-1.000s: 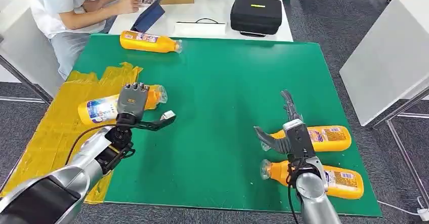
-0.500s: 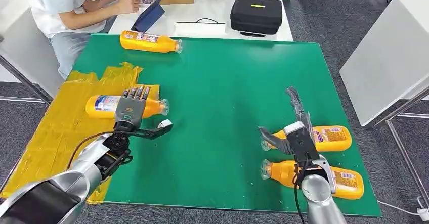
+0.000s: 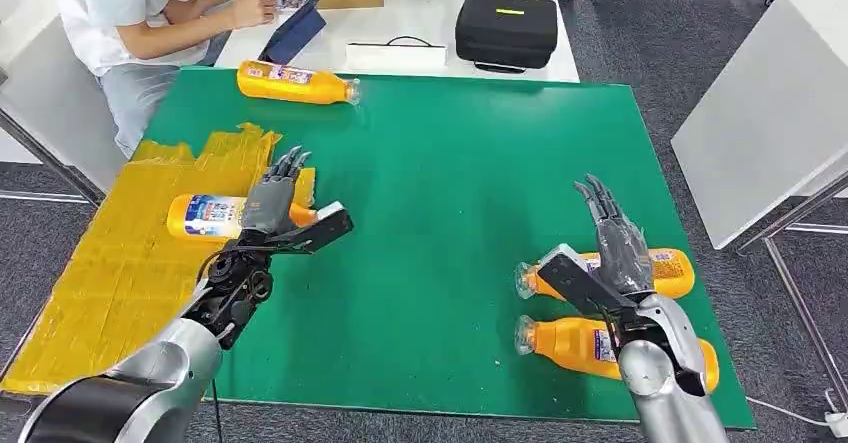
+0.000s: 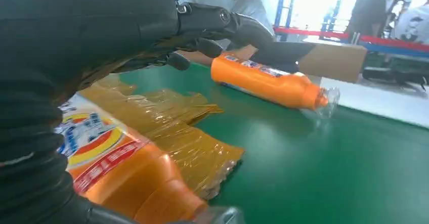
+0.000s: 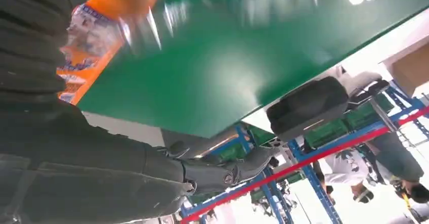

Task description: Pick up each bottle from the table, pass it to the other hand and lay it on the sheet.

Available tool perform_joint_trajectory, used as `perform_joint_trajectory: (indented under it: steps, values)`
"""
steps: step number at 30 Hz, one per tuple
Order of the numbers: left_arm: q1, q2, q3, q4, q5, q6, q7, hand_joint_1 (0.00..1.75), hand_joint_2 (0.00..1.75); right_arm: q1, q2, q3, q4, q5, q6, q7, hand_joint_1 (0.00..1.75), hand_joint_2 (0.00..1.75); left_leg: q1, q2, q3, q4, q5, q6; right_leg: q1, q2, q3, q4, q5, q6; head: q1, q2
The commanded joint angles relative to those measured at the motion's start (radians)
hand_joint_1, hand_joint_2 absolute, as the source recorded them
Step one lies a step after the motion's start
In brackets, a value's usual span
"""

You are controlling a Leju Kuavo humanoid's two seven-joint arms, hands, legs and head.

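Silver-armed left hand (image 3: 272, 203) open, fingers spread, over bottle (image 3: 205, 216).

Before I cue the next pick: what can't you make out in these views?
- Head view: middle of the bottle on the sheet, behind the left robot hand.
- Head view: part of the nearer right-side bottle and of the one behind it, covered by the right robot hand.
- Right wrist view: bottle label, blurred.
- Label text everywhere: too small.
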Motion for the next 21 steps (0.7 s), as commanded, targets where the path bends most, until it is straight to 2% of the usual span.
perform_joint_trajectory:
  steps: [1,3,5,6,16,20,21]
  values:
    - [0.010,-0.062,0.176,-0.088,0.315,-0.212,-0.328,0.00,1.75,-0.023,-0.105,0.012,0.004,0.141,0.066,0.048,0.00,1.75,0.001,-0.001,0.007,0.001,-0.004,-0.002,0.001,-0.002,0.007,0.001,-0.004,-0.002,0.000,0.000]
    - [0.034,-0.063,0.181,-0.143,0.464,-0.322,-0.394,0.00,1.75,-0.047,-0.154,-0.011,0.023,0.126,0.121,0.023,0.00,1.75,0.000,-0.001,0.003,0.000,-0.002,-0.001,0.000,-0.003,0.003,0.000,-0.002,-0.001,0.000,0.000]
    - [0.040,-0.057,0.176,-0.160,0.530,-0.349,-0.406,0.00,1.75,-0.076,-0.208,-0.027,0.052,0.105,0.177,-0.002,0.00,1.75,0.000,-0.002,0.007,0.003,-0.005,-0.002,0.001,-0.003,0.008,0.002,-0.005,-0.002,0.000,0.000]
    - [0.040,-0.054,0.168,-0.161,0.539,-0.350,-0.404,0.00,1.75,-0.080,-0.212,-0.036,0.059,0.100,0.182,-0.011,0.00,1.75,0.000,-0.001,0.003,0.001,-0.002,-0.001,0.000,-0.001,0.003,0.000,-0.002,-0.001,0.000,0.000]
    - [0.039,-0.050,0.158,-0.158,0.551,-0.348,-0.402,0.00,1.75,-0.079,-0.200,-0.036,0.057,0.102,0.186,-0.018,0.00,1.75,-0.001,0.000,0.005,0.000,-0.003,-0.001,-0.001,0.000,0.005,0.000,-0.002,-0.001,0.000,0.000]
    - [0.041,-0.041,0.125,-0.170,0.618,-0.363,-0.454,0.00,1.75,-0.153,-0.321,-0.018,0.133,0.071,0.291,-0.039,0.00,1.75,-0.001,0.000,0.007,0.002,-0.005,-0.001,0.000,0.000,0.008,0.002,-0.004,-0.001,0.000,0.000]
    - [0.040,-0.039,0.105,-0.172,0.624,-0.378,-0.469,0.00,1.75,-0.171,-0.351,-0.020,0.162,0.042,0.335,-0.047,0.00,1.75,-0.001,0.000,0.004,0.001,-0.002,0.000,-0.001,-0.001,0.004,0.001,-0.002,0.000,0.000,0.000]
